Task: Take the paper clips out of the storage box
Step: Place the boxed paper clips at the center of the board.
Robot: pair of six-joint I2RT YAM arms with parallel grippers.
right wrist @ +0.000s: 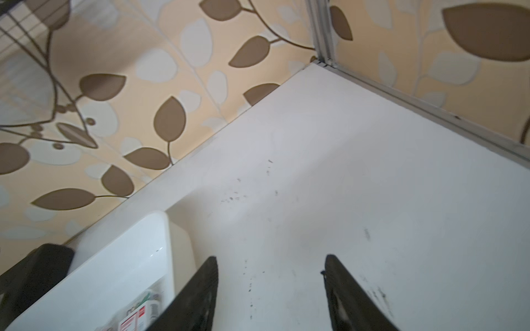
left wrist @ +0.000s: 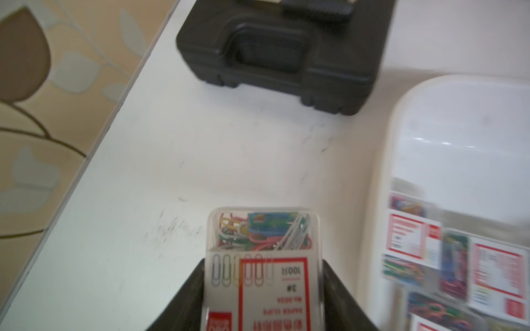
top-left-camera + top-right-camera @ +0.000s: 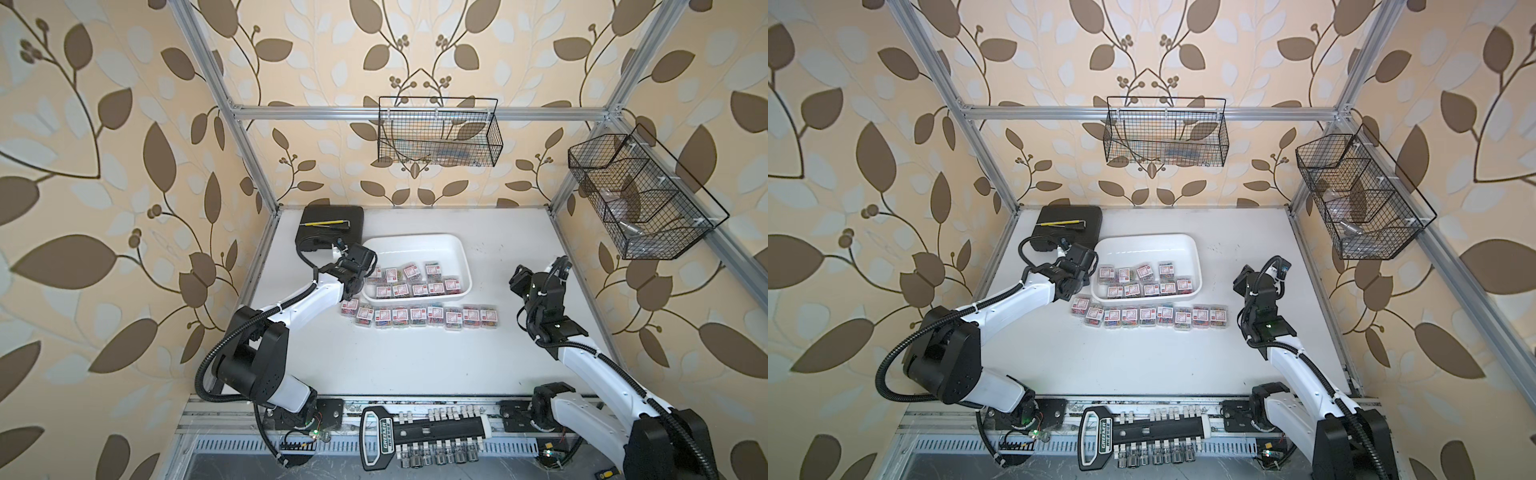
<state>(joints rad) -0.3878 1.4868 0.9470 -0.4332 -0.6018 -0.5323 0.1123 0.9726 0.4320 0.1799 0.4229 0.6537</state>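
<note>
The storage box (image 3: 415, 245) is a shallow white tray near the table's middle, with several paper clips boxes (image 3: 415, 286) in its near half. Several more paper clips boxes (image 3: 419, 316) lie in a row on the table in front of it. My left gripper (image 2: 263, 262) is shut on one clear paper clips box (image 2: 258, 229), above the table just outside the tray's left rim (image 2: 387, 172). In both top views this gripper (image 3: 357, 266) (image 3: 1079, 266) hides the held box. My right gripper (image 1: 271, 258) stands open with nothing in it, above bare table right of the tray (image 1: 114, 258).
A black hard case (image 3: 332, 226) with a yellow-handled tool (image 3: 326, 223) on it sits at the back left, close to the left arm. Black wire baskets hang on the back wall (image 3: 438, 133) and the right wall (image 3: 640, 195). A socket rail (image 3: 424, 434) lies along the front edge.
</note>
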